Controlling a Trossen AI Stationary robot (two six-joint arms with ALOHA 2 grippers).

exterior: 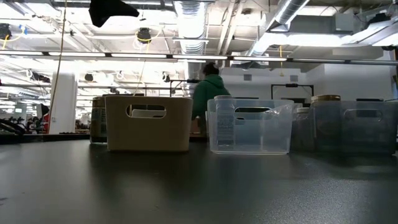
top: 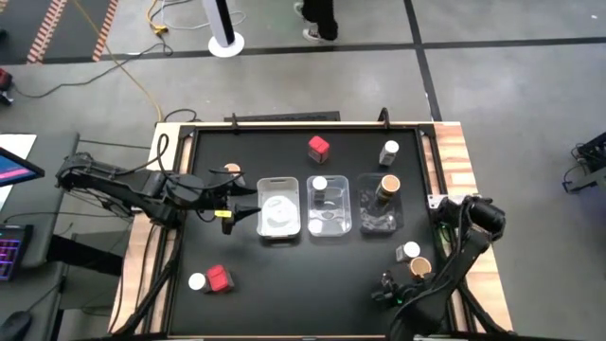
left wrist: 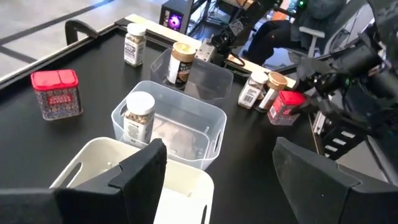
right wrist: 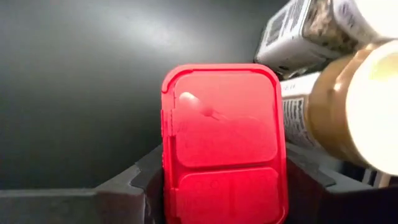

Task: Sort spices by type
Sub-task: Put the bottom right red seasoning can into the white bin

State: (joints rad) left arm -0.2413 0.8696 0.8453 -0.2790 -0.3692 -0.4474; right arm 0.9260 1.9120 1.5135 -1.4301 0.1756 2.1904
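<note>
My right gripper [right wrist: 224, 186] stands near the table's near right corner [top: 386, 287], shut on a red box [right wrist: 221, 143], next to a white-lidded jar [top: 410, 251] and a tan-lidded jar [top: 419, 267]. My left gripper [left wrist: 217, 180] hovers open left of the white tray [top: 279, 208], touching nothing. The middle clear tray [top: 329, 224] holds a white-lidded jar [top: 320, 185]; the right clear tray [top: 379, 222] holds a brown-lidded jar [top: 388, 186]. On the table stand another red box [top: 318, 146], a white-lidded jar [top: 390, 150], a brown-lidded jar [top: 230, 170], and near left a white-lidded jar [top: 196, 281] beside a red box [top: 220, 278]. My right gripper pinches the red box between its two fingers, one on each side wall just below the lid [right wrist: 166, 186]. The fingers come steeply from above. The box is upright, lid up; whether its base is off the table does not show.
The three trays stand in a row across the table's middle. A raised wooden rim [top: 445, 152] borders the black tabletop. The two jars stand close beside the held box [left wrist: 286, 107]. A person [exterior: 210, 87] is in the room beyond the far edge.
</note>
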